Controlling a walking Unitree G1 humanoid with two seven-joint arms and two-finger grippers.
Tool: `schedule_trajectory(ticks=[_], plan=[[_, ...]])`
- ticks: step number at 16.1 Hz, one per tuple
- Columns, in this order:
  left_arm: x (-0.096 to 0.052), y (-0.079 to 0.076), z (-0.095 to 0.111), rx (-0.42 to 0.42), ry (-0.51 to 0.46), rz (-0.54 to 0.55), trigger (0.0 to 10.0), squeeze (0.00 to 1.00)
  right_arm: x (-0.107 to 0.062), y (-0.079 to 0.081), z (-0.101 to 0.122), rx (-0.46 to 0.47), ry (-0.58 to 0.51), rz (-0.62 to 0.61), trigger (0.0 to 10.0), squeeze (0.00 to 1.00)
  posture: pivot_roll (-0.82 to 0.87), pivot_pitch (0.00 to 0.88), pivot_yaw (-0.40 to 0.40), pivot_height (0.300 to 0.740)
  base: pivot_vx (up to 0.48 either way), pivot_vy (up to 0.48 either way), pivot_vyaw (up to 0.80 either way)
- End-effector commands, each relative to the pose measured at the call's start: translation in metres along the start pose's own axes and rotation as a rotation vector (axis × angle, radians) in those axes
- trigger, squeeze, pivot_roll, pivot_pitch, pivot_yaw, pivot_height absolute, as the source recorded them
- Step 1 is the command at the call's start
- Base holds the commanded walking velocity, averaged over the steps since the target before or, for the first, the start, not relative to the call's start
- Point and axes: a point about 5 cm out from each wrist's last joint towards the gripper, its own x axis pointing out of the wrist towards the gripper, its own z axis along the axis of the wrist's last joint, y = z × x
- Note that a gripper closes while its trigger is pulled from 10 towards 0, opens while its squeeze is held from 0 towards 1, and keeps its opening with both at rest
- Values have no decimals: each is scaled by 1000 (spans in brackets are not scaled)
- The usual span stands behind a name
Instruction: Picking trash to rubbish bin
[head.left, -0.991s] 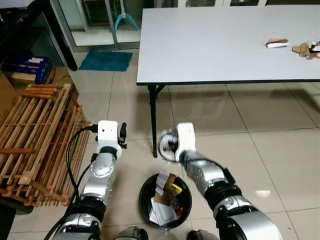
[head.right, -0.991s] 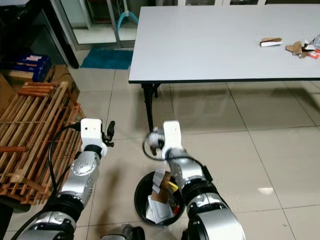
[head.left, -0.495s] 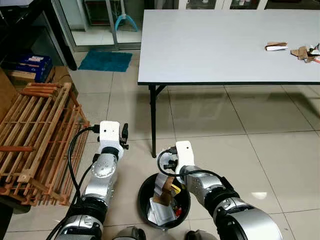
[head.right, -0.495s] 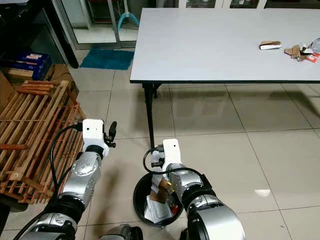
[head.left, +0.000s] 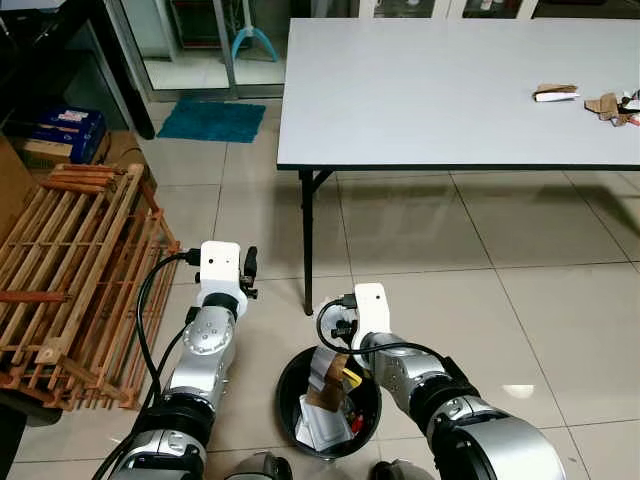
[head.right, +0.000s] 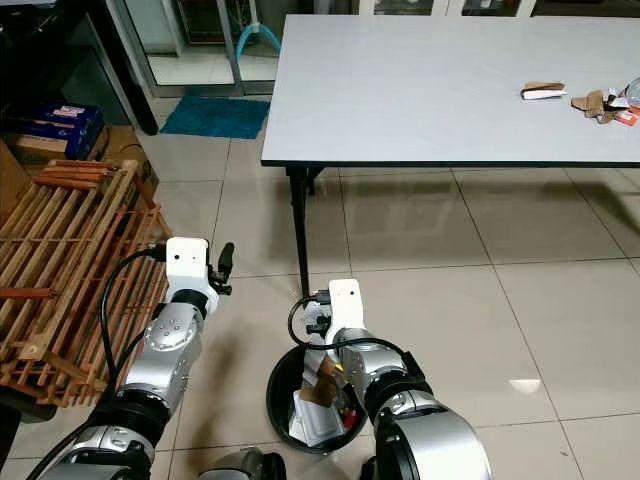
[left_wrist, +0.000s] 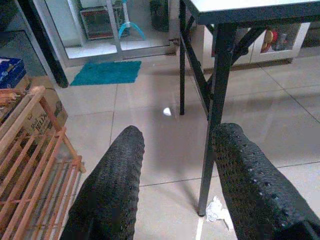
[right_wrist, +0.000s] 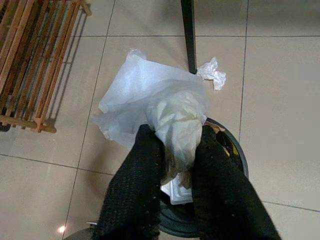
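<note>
**Soft white wrap pinched over the bin**

The left hand (left_wrist: 175, 190) hangs released, fingers apart, grasping nothing, by the wooden slatted rack (head.left: 70, 270). The right hand (right_wrist: 172, 165) is clenched on a crumpled white plastic wrap (right_wrist: 150, 100) just above the round black rubbish bin (head.left: 290, 385). It looks light, limp and slippery; best pinched at its bunched middle.

There are two grippers: the left gripper (left_wrist: 175, 175) and the right gripper (right_wrist: 172, 165). One round black bin (head.left: 290, 385) stands on the floor, and one white table (head.left: 450, 90) stands beyond it. One wooden rack (head.left: 70, 270) lies nearby, with one blue mat (head.left: 212, 121) further off. One crumpled white wad (right_wrist: 212, 73) lies by the table leg (a few scraps (head.left: 585, 98) on the tabletop are too small to count).
</note>
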Motion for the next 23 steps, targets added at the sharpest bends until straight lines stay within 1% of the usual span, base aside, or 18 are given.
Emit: schedule_trajectory(ticks=[1,19,20,21,22,23], plan=[[-1,1,0,13,4,6,10000,0,3,56,9,10,-22,139,10000,1000,43,88,26,720,0,0,0],[0,-1,-2,23,16,-9,10000,0,3,56,13,23,-42,158,10000,1000,41,89,31,720,0,0,0],[0,-1,-1,23,17,-10,10000,0,3,57,14,22,-43,163,10000,1000,41,89,30,720,0,0,0],[0,-1,-1,24,17,-12,10000,0,2,59,14,-7,-41,177,10000,973,41,90,30,720,0,0,0],[0,-2,-1,23,17,-13,10000,0,2,61,12,-34,-33,198,10000,0,41,90,30,720,0,0,0],[0,-2,-1,23,18,-14,10000,0,2,64,10,-66,-23,221,10000,0,41,90,30,720,0,0,0]])
